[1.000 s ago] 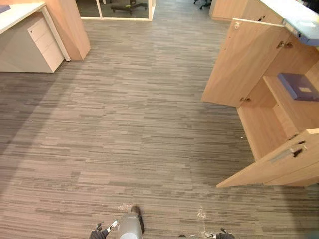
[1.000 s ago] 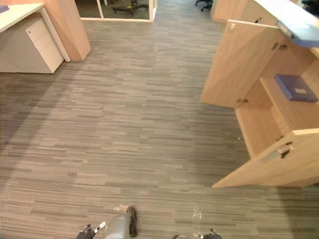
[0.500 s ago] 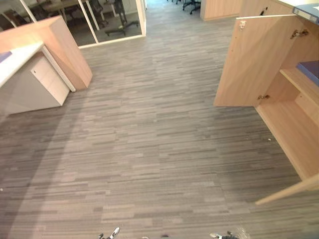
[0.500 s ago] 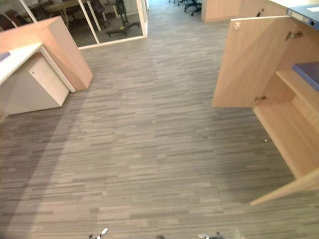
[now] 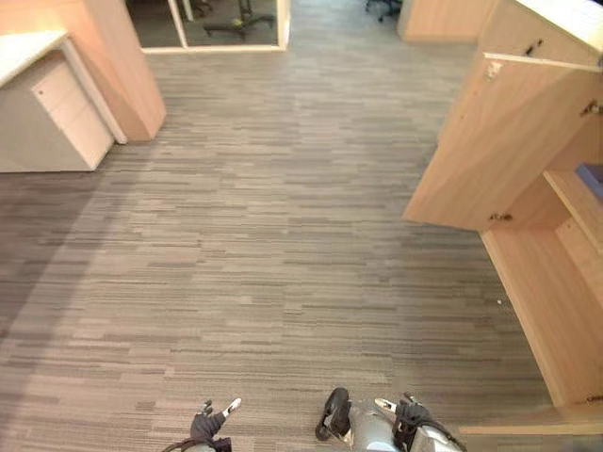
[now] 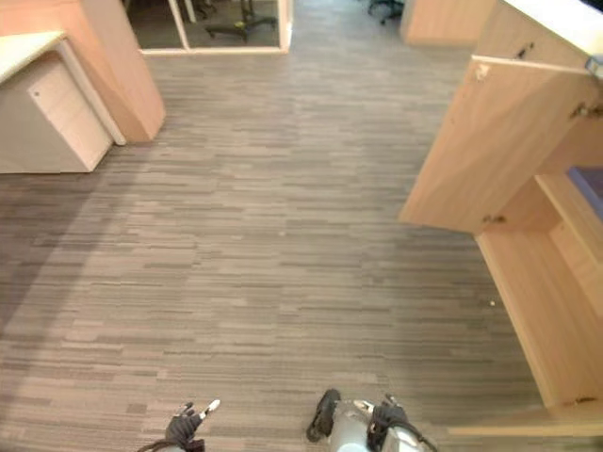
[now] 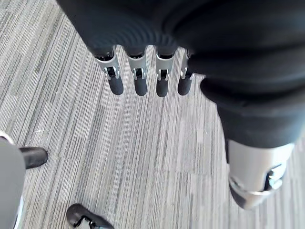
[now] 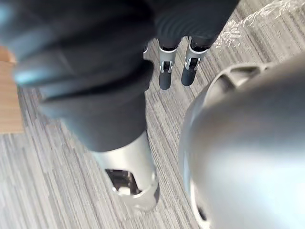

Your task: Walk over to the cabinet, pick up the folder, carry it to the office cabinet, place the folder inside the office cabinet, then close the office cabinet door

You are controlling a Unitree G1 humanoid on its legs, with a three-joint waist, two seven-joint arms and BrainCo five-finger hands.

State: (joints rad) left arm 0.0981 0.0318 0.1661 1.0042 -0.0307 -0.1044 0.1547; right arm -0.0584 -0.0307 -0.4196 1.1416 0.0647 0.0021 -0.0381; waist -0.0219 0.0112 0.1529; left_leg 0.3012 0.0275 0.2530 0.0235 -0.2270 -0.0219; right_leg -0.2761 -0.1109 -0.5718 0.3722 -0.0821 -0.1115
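your left hand (image 7: 157,45) and right hand (image 8: 114,71) hang empty, fingers relaxed, over the carpet (image 5: 283,235); the folder (image 6: 590,179) lies on the open office cabinet's (image 5: 542,301) shelf.

Even, bright indoor light over the carpet floor (image 5: 283,207), broad darker band along its left side by the drawer unit (image 5: 57,113), soft shade inside the open cabinet (image 5: 556,292), pale glare on the desktop (image 5: 24,47)
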